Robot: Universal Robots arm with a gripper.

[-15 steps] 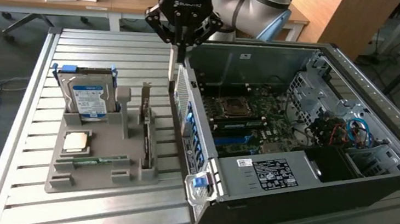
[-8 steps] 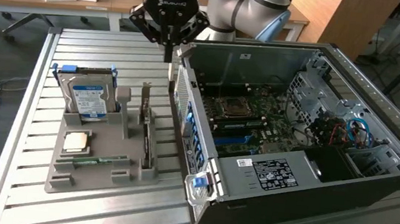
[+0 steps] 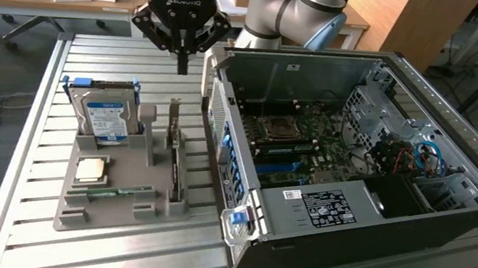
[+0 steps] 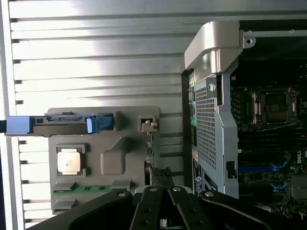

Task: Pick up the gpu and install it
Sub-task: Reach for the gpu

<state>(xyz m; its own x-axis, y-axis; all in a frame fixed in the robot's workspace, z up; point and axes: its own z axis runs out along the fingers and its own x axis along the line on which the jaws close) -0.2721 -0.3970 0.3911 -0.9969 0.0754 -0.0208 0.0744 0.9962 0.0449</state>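
Hovering at upper centre of the exterior view, the gripper (image 3: 182, 66) is seen shut and empty.
The gpu (image 3: 176, 167) is stood on edge in the grey holder (image 3: 144, 164), left of centre, beside the computer case (image 3: 342, 249); if met with jaws shut, it could be knocked over.

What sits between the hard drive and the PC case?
The gpu, standing on edge in the grey holder, seen in the exterior view.
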